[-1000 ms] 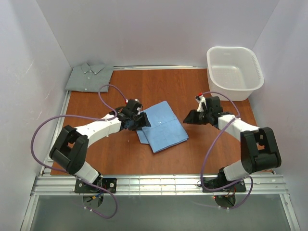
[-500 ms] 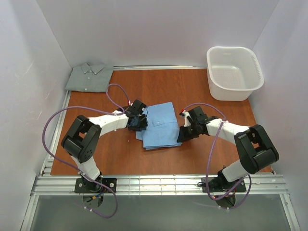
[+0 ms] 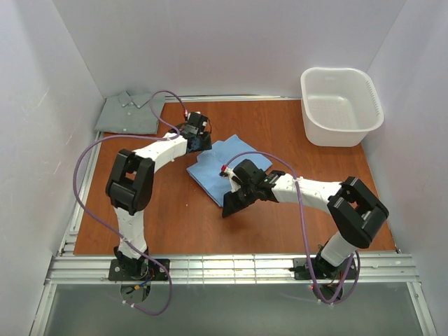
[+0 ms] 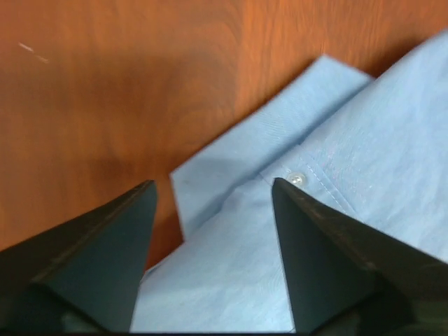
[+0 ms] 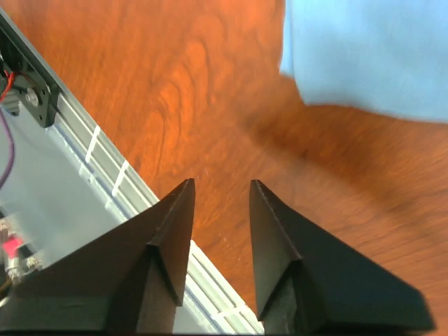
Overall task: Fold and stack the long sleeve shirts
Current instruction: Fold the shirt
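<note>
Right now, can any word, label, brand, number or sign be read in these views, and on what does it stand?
None can be read.
No print, tag or logo shows on the light blue shirt, the grey-green shirt, the white basket or the wooden table.

I see sky-blue shirt folded flat, skewed, mid-scene | grey-green shirt folded, collar showing, far-left corner | well apart, not stacked
</note>
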{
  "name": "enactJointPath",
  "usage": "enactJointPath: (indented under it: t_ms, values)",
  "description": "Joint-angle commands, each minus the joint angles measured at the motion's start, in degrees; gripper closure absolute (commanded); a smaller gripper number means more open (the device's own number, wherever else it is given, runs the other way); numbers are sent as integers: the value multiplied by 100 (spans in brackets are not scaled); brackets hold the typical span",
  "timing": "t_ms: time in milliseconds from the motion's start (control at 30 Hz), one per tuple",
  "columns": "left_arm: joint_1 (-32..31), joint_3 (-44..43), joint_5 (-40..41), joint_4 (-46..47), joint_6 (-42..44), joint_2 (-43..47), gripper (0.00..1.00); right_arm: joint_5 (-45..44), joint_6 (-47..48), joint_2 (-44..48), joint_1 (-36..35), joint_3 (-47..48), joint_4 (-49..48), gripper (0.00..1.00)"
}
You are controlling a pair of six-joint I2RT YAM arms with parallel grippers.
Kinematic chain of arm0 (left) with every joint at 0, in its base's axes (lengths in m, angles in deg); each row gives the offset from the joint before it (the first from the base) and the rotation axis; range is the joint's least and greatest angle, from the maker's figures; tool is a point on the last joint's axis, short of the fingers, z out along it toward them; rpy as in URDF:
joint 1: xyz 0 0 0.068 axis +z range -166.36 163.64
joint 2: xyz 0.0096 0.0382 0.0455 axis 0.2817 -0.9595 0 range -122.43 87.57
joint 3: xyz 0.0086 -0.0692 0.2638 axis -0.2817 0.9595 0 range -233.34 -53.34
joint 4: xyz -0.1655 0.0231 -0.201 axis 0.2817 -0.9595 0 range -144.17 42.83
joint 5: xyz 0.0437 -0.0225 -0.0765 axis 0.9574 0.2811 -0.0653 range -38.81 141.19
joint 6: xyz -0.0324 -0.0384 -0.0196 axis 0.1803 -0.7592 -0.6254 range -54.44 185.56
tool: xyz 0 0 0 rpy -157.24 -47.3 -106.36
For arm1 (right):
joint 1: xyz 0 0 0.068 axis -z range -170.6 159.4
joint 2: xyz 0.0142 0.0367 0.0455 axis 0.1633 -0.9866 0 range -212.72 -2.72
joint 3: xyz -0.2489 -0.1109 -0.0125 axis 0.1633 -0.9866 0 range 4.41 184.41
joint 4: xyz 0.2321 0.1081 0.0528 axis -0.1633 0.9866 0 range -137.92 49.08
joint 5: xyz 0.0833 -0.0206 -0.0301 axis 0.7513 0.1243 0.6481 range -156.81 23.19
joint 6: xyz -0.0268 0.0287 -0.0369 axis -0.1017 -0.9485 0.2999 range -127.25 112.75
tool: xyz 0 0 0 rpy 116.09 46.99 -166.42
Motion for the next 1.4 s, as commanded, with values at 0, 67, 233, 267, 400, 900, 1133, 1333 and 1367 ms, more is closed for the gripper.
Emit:
enactJointPath:
  t_ms: [0, 67, 233, 267, 400, 900, 1133, 1333, 1367]
  values:
    - [83, 235, 146, 87, -98, 1143, 34, -488, 68, 402, -10, 332, -54, 69]
    - [83, 830, 23, 141, -458, 1637, 31, -839, 269, 639, 86, 402, -19, 68]
    - [83, 1993, -539, 650, -1030, 2780, 37, -868, 621, 623, 534, 639, -10, 70]
    - [83, 2160, -706, 825, -1092, 2799, 39, -728, 744, 544, 587, 796, -10, 72]
    - [83, 2223, -725, 941, -1136, 2502, 51, -314, 851, 52, 561, 1227, -28, 79]
    - [189, 2820, -567, 1336, -1734, 1306, 68, 82, 517, -1153, 438, 684, 24, 82]
    - [259, 2715, -514, 1161, -1576, 1664, 58, -277, 718, -442, 613, 815, 445, 82]
    - [119, 2504, -400, 469, -1619, 2622, 32, -595, 982, 200, 1561, 956, 693, 63]
    - [66, 2522, -382, 371, -1794, 2711, 30, -595, 1017, 296, 1659, 965, 684, 61]
